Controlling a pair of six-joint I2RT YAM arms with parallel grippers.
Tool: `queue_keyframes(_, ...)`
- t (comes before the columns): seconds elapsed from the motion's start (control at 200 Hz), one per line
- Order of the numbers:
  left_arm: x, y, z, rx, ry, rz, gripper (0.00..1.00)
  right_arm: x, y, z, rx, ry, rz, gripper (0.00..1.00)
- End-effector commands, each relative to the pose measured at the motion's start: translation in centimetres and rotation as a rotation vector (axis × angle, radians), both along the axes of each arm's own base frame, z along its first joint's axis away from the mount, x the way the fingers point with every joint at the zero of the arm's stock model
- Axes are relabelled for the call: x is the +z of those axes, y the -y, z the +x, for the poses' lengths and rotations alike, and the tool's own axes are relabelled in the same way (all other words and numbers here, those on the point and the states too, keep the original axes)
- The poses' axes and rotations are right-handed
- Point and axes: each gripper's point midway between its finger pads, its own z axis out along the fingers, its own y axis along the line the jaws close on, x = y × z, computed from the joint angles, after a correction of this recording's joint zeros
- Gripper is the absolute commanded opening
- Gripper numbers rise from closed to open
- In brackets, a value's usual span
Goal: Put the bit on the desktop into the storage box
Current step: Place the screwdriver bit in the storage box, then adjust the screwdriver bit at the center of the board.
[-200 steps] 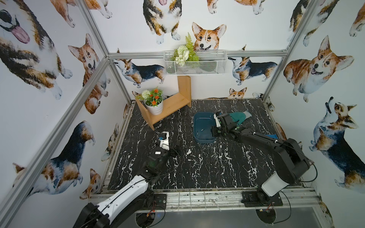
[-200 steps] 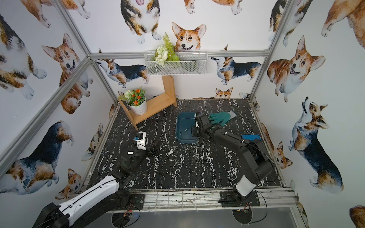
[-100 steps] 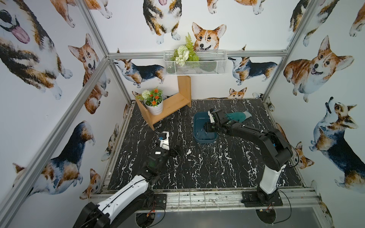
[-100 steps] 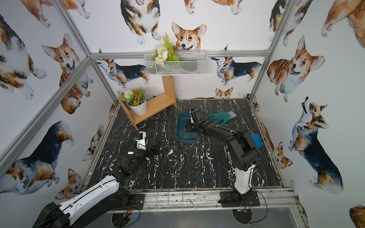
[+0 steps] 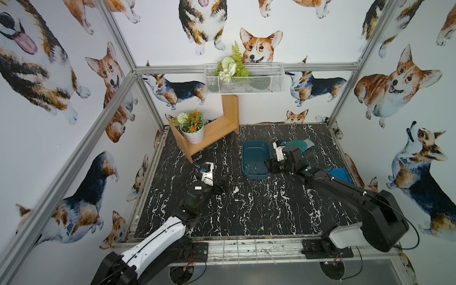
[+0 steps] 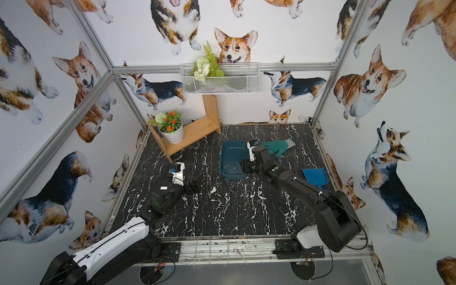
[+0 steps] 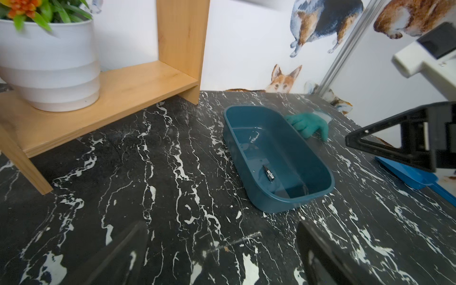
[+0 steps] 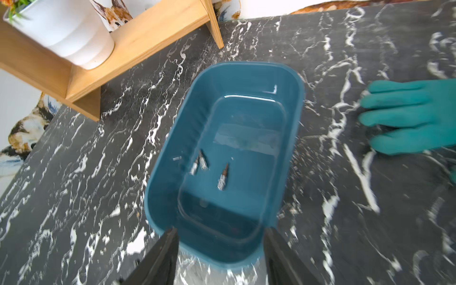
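The dark teal storage box (image 5: 255, 151) (image 6: 233, 151) stands on the black marble desktop (image 5: 283, 217). Three small metal bits (image 8: 223, 177) lie on the box floor (image 8: 249, 118); the left wrist view shows one of them (image 7: 269, 174). My right gripper (image 5: 268, 164) (image 8: 220, 232) hangs open and empty over the box's near end. Several more bits (image 5: 243, 201) (image 6: 219, 200) lie loose on the desktop in front of the box. My left gripper (image 5: 222, 185) (image 7: 220, 225) rests open low over the desktop, with a thin grey bit (image 7: 237, 243) lying between its fingers, untouched.
A green glove (image 5: 299, 145) lies just right of the box, and a bright blue scoop (image 5: 338, 172) sits by the right rail. A wooden shelf (image 5: 217, 130) with a white flowerpot (image 5: 192, 134) stands at the back left. A wire basket (image 5: 243, 79) hangs on the back wall.
My right gripper has gone from shut to open above the box and drawn back toward the box's near right side, the arm dropping lower. The left arm has not moved.
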Motion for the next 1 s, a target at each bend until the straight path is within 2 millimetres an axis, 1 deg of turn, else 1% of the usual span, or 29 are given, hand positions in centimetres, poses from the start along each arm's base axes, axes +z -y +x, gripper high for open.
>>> queue_keyframes(0.0,-1.6,1.2,-0.8,-0.078,-0.097,0.037,1.0,1.2,1.4,-0.9,-0.012,0.135,-0.012,0.62)
queue_keyframes(0.06,-2.2,1.7,-1.3,-0.104,-0.137,0.043,1.0,0.9,2.5,-1.9,-0.03,0.179,-0.011,0.62)
queue_keyframes(0.075,-2.3,1.8,-1.4,-0.108,-0.148,0.047,1.0,1.1,2.6,-2.1,-0.031,0.195,-0.009,0.66)
queue_keyframes(0.09,-2.4,1.9,-1.5,-0.109,-0.157,0.048,1.0,0.6,2.8,-2.3,-0.032,0.195,-0.014,0.66)
queue_keyframes(0.11,-2.6,2.0,-1.7,-0.115,-0.172,0.051,1.0,1.3,3.1,-2.8,-0.034,0.231,-0.001,0.67)
queue_keyframes(0.18,-3.1,2.5,-2.2,-0.13,-0.219,0.058,1.0,1.1,3.9,-3.7,-0.046,0.279,0.01,0.7)
queue_keyframes(0.365,-4.4,3.8,-4.0,-0.183,-0.338,0.086,1.0,1.2,4.7,-5.5,-0.036,0.392,0.052,0.75)
queue_keyframes(0.47,-5.3,4.8,-4.9,-0.222,-0.397,0.111,1.0,1.1,5.0,-6.2,-0.034,0.431,0.076,0.76)
queue_keyframes(0.581,-6.1,6.0,-5.5,-0.27,-0.458,0.137,1.0,0.7,5.4,-6.6,-0.043,0.451,0.08,0.78)
queue_keyframes(0.811,-7.8,7.2,-5.9,-0.324,-0.542,0.179,0.98,0.9,5.8,-6.8,-0.06,0.457,0.085,0.78)
queue_keyframes(0.996,-9.1,8.0,-5.8,-0.361,-0.594,0.212,0.92,1.0,6.0,-6.8,-0.069,0.459,0.087,0.78)
